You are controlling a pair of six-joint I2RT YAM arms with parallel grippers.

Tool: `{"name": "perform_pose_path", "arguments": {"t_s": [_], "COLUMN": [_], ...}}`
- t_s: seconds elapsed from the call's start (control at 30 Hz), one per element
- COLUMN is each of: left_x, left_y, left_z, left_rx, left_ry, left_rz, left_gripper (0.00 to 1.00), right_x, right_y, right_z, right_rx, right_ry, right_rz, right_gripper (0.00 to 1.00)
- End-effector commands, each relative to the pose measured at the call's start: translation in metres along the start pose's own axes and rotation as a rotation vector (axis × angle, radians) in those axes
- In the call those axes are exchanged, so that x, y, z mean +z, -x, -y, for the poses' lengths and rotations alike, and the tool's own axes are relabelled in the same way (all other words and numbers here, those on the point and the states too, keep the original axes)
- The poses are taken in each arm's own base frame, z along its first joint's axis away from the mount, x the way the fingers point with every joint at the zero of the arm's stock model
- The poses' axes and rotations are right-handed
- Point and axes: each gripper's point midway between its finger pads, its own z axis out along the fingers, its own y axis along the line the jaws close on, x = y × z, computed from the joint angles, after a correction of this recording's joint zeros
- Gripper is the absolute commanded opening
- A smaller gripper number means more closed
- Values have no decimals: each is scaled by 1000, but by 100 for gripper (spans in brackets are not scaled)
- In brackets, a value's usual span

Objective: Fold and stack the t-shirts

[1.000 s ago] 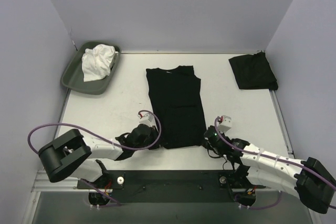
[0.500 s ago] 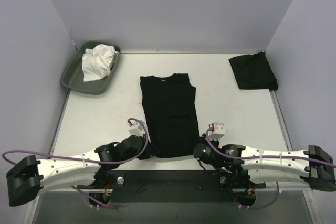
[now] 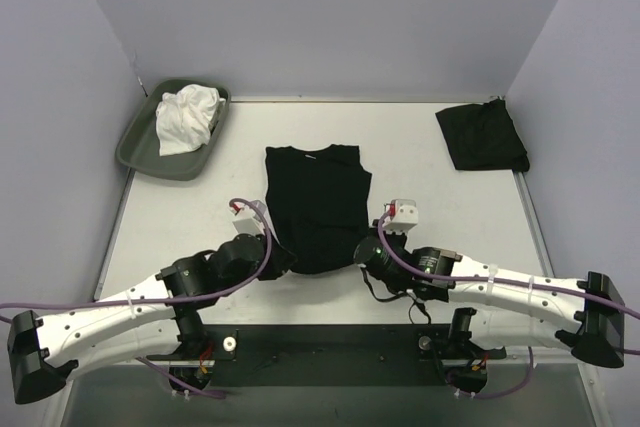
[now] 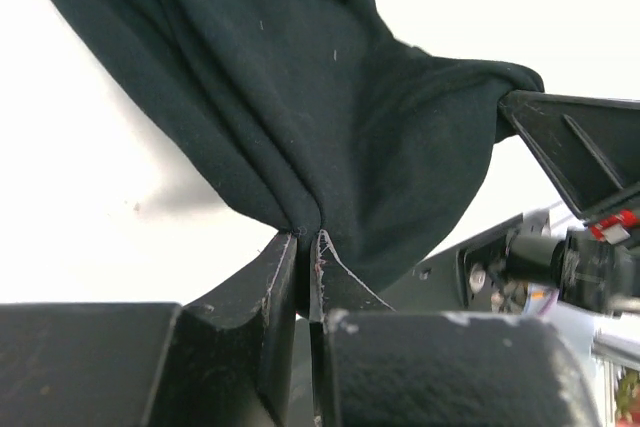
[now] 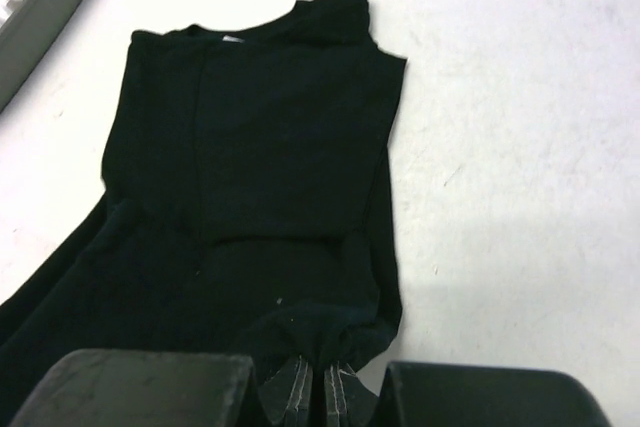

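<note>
A black t-shirt (image 3: 316, 202) lies in the middle of the table, sleeves folded in, collar toward the far side. My left gripper (image 3: 276, 259) is shut on its near left hem corner and my right gripper (image 3: 362, 253) is shut on its near right hem corner. Both hold the hem lifted above the table. In the left wrist view the cloth (image 4: 300, 97) hangs bunched from my shut left gripper (image 4: 304, 243). In the right wrist view the shirt (image 5: 250, 177) spreads out ahead of my shut right gripper (image 5: 321, 372). A second black t-shirt (image 3: 482, 136) lies folded at the far right.
A grey-green tray (image 3: 140, 147) with a crumpled white cloth (image 3: 186, 117) stands at the far left. Purple cables loop from both arms. Walls close in the table on three sides.
Both grippers have moved away from the near edge toward the far side, carrying the shirt's hem with them. The shirt now looks shorter, its lower part lifted and doubling over.
</note>
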Motion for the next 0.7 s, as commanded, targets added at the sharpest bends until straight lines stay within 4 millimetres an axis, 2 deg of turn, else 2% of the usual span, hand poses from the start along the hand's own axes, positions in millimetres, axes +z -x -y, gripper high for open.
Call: {"name": "perform_pose_path", "arguments": {"t_s": [0.0, 0.07, 0.1, 0.13, 0.17, 0.23, 0.3, 0.33, 0.37, 0.47, 0.53, 0.57, 0.63, 0.67], "left_x": [-4, 1, 4, 7, 11, 16, 25, 28, 36, 49, 54, 60, 65, 70], "left_y": [42, 48, 58, 65, 65, 83, 89, 100, 103, 119, 128, 138, 148, 160], "left_z": [6, 3, -5, -8, -10, -18, -19, -20, -22, -18, -12, -8, -6, -4], "left_rx": [20, 16, -3, -11, -12, -36, -36, -46, -42, -44, -46, -47, -53, -59], "left_ry": [32, 40, 63, 65, 60, 76, 74, 74, 82, 74, 58, 52, 46, 44], "left_rz": [93, 92, 114, 125, 110, 144, 133, 146, 138, 142, 145, 157, 157, 168], "left_gripper": [0, 0, 0, 0, 0, 0, 0, 0, 0, 0, 0, 0, 0, 0], "right_x": [11, 21, 23, 26, 35, 40, 53, 55, 64, 75, 82, 86, 95, 99], "right_y": [38, 47, 57, 58, 64, 78, 87, 98, 99, 117, 127, 134, 144, 149], "right_z": [-12, -8, -13, -16, -11, -20, -19, -25, -23, -33, -32, -38, -33, -36], "right_rx": [-1, -18, 5, 6, 3, 27, 21, 34, 31, 42, 47, 53, 68, 75], "right_ry": [9, -22, -14, -3, -24, 5, -14, -4, -15, 1, -7, 3, -9, -9], "right_rz": [53, 55, 67, 52, 52, 51, 45, 54, 36, 42, 48, 47, 51, 54], "right_gripper": [0, 0, 0, 0, 0, 0, 0, 0, 0, 0, 0, 0, 0, 0]}}
